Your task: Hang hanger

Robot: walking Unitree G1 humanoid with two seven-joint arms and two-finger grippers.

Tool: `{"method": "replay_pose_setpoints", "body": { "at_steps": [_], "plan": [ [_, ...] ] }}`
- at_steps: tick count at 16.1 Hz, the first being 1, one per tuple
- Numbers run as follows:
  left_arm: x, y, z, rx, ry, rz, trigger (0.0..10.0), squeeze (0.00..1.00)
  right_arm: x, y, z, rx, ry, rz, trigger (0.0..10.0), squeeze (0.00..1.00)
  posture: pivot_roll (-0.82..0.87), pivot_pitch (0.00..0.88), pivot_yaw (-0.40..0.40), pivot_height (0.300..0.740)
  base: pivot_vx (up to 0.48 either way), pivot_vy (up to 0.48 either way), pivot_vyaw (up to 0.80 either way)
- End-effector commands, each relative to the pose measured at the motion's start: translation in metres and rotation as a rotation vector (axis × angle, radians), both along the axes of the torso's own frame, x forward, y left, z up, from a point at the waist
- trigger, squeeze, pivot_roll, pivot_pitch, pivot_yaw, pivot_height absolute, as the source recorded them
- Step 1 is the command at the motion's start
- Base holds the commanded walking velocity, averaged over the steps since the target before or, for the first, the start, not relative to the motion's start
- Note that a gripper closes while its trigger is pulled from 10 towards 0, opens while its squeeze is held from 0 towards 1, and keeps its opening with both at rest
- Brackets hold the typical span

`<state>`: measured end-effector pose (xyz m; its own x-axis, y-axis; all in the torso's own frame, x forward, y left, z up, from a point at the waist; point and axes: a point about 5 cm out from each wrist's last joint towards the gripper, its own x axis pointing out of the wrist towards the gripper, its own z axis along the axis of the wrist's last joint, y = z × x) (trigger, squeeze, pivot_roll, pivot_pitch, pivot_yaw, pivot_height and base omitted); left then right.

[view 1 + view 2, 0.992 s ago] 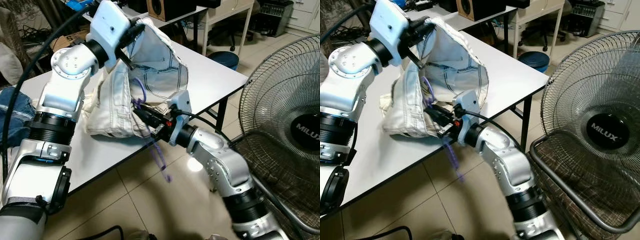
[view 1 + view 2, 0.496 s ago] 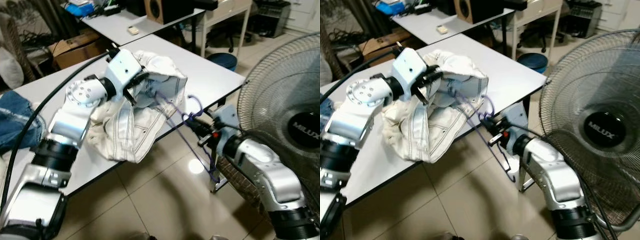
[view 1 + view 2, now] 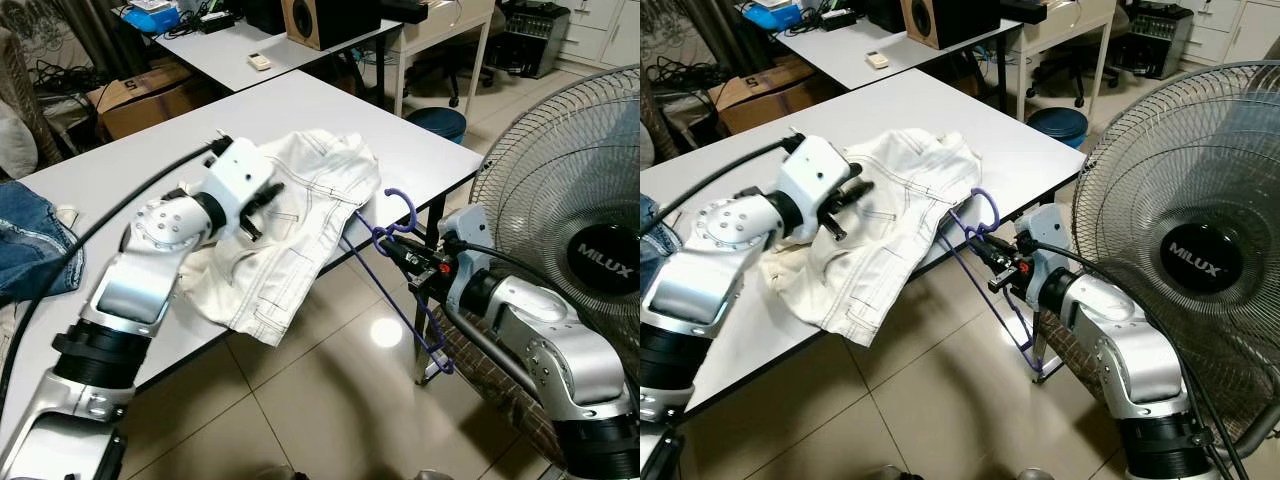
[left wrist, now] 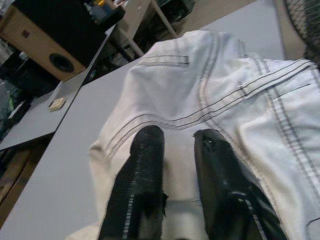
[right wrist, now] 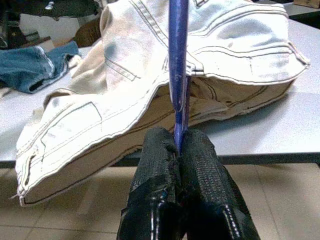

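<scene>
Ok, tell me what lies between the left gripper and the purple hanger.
White trousers spread on the table, from the left gripper toward the purple hanger, in the left eye view.

Hanger (image 3: 398, 262): thin purple wire type, with a curved hook at the top and a long straight bar running down to a bent lower corner. It sits off the table's near edge, over the tiled floor, tilted, with the hook uppermost and close to the table corner. One end of the frame reaches up under the hem of the white garment (image 3: 300, 215); the lower corner hangs free above the floor. The right gripper (image 5: 179, 145) is clamped on the wire just below the hook.

White garment: cream denim with dark contrast stitching, crumpled, lying on the table with its lower part draped over the near edge.
</scene>
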<state>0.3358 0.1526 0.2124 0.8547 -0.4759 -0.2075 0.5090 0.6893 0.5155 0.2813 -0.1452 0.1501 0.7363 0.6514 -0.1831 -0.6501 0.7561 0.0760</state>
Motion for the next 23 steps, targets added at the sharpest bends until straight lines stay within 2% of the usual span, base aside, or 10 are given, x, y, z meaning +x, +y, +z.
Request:
{"method": "replay_pose_setpoints", "body": {
  "at_steps": [1,3,4,5,6,9,11,14,18,23],
  "plan": [
    [0.003,0.001,0.008,-0.043,0.005,0.019,0.0,0.00,0.001,0.007,0.008,0.032,-0.025,0.013,10.0,0.00,-0.11,0.000,0.152,0.740,0.000,0.000,0.00],
    [-0.007,-0.017,0.009,-0.152,0.059,-0.071,0.0,0.00,0.002,0.010,0.010,0.049,-0.030,0.011,10.0,0.00,-0.12,0.000,0.165,0.740,0.000,0.000,0.00],
    [-0.011,-0.024,0.009,-0.188,0.081,-0.108,6.9,0.00,0.004,0.012,0.012,0.064,-0.035,0.010,10.0,0.00,-0.12,0.000,0.167,0.740,0.000,0.000,0.00],
    [-0.020,-0.031,0.009,-0.239,0.120,-0.163,10.0,0.00,0.007,0.015,0.017,0.098,-0.046,0.012,10.0,0.00,-0.13,0.000,0.170,0.740,0.000,0.000,0.00],
    [-0.033,-0.035,0.007,-0.260,0.168,-0.223,10.0,1.00,0.010,0.019,0.026,0.154,-0.061,0.023,10.0,0.00,-0.13,0.000,0.168,0.740,0.000,0.000,0.00],
    [-0.053,-0.021,0.008,-0.253,0.245,-0.195,10.0,1.00,0.010,0.019,0.041,0.286,-0.055,0.083,10.0,0.00,-0.14,0.000,0.139,0.740,0.000,0.000,0.00],
    [-0.055,-0.021,0.002,-0.232,0.244,-0.134,10.0,1.00,0.010,0.021,0.045,0.328,-0.042,0.118,10.0,0.00,-0.13,0.000,0.124,0.740,0.000,0.000,0.00],
    [-0.046,-0.037,-0.009,-0.215,0.138,-0.002,10.0,1.00,0.008,0.028,0.046,0.343,-0.015,0.164,10.0,0.00,-0.14,0.000,0.109,0.740,0.000,0.000,0.00],
    [-0.037,-0.047,-0.003,-0.292,0.073,0.110,10.0,1.00,0.005,0.032,0.046,0.340,-0.002,0.193,10.0,0.00,-0.16,0.000,0.115,0.740,0.000,0.000,0.00],
    [-0.020,-0.044,-0.012,-0.161,-0.028,0.229,10.0,1.00,0.004,0.034,0.048,0.339,-0.008,0.202,10.0,0.00,-0.16,0.000,0.116,0.740,0.000,0.000,0.00]
  ]
}}
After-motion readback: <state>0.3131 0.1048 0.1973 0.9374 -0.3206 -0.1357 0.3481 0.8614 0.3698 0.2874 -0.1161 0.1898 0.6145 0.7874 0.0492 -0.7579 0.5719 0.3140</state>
